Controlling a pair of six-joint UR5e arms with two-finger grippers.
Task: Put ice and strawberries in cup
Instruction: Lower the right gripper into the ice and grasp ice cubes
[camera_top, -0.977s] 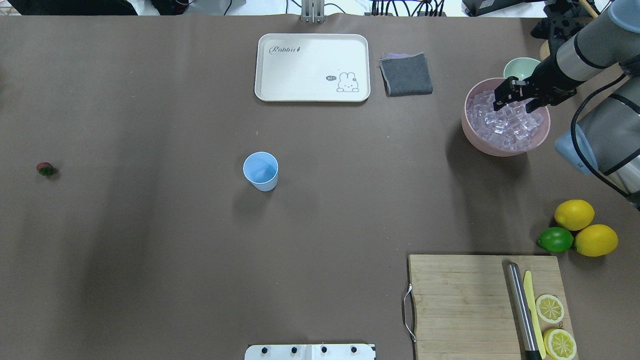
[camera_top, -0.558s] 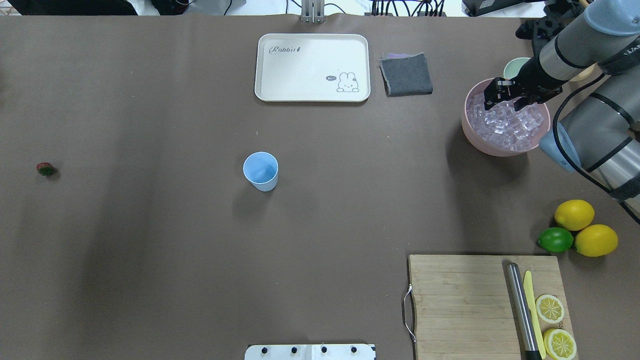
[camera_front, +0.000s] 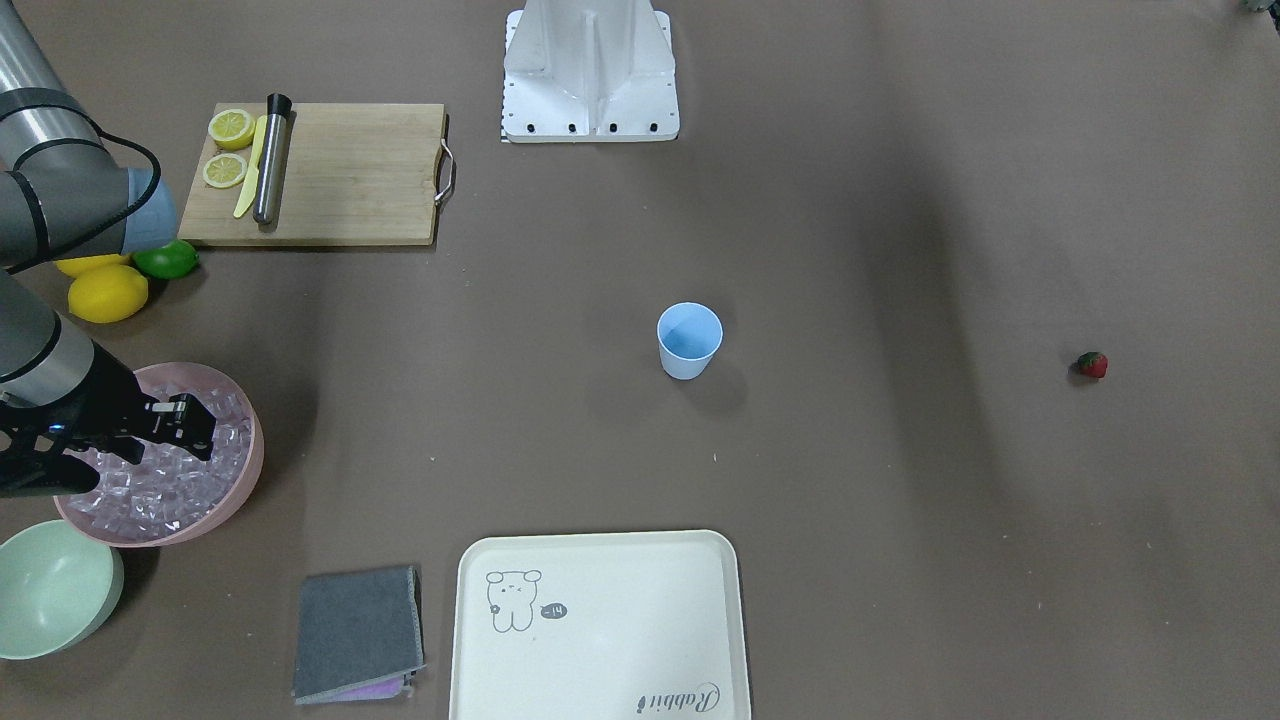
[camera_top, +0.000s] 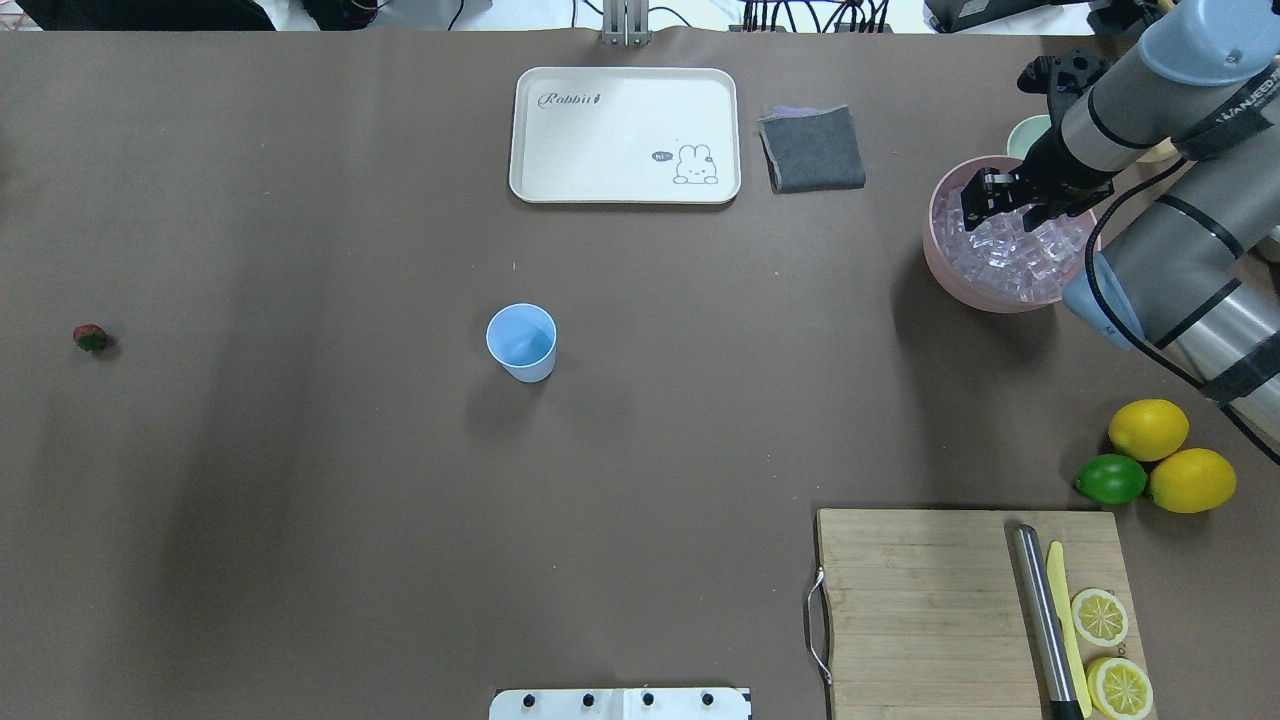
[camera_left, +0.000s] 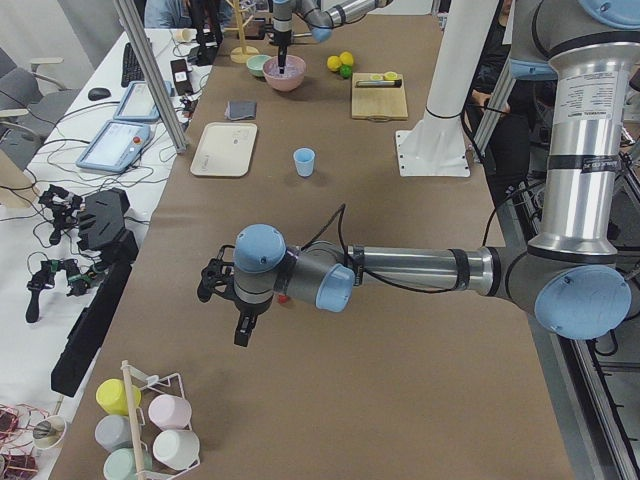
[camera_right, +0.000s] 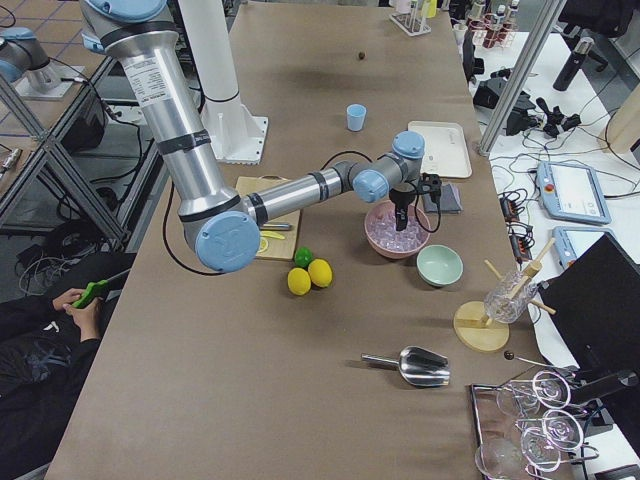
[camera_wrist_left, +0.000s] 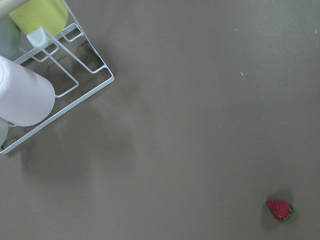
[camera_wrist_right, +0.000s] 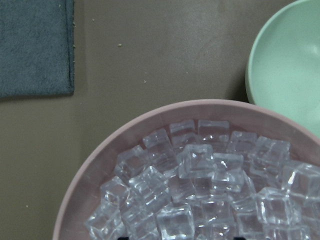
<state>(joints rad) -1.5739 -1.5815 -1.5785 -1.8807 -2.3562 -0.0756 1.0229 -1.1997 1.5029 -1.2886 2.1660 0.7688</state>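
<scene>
The light-blue cup (camera_top: 521, 340) stands upright mid-table, also in the front view (camera_front: 689, 340). Clear ice cubes (camera_top: 1010, 250) fill a pink bowl (camera_top: 935, 262); the right wrist view looks straight down on the ice (camera_wrist_right: 200, 190). My right gripper (camera_top: 1000, 212) is open and hangs just above the ice at the bowl's far side, holding nothing. The strawberry (camera_top: 90, 338) lies alone at the far left, and in the left wrist view (camera_wrist_left: 280, 210). My left gripper (camera_left: 243, 335) shows only in the exterior left view, near the strawberry; I cannot tell its state.
A cream tray (camera_top: 625, 135) and grey cloth (camera_top: 812, 148) lie at the back. A pale green bowl (camera_front: 50, 590) sits by the pink bowl. Lemons (camera_top: 1148, 428), a lime (camera_top: 1110, 480) and a cutting board (camera_top: 920, 600) with knife are front right. A cup rack (camera_wrist_left: 60, 90) stands at the left end.
My right gripper has moved left and slightly toward the near side of the pink bowl, staying open over the ice. The cup and the strawberry have not moved.
</scene>
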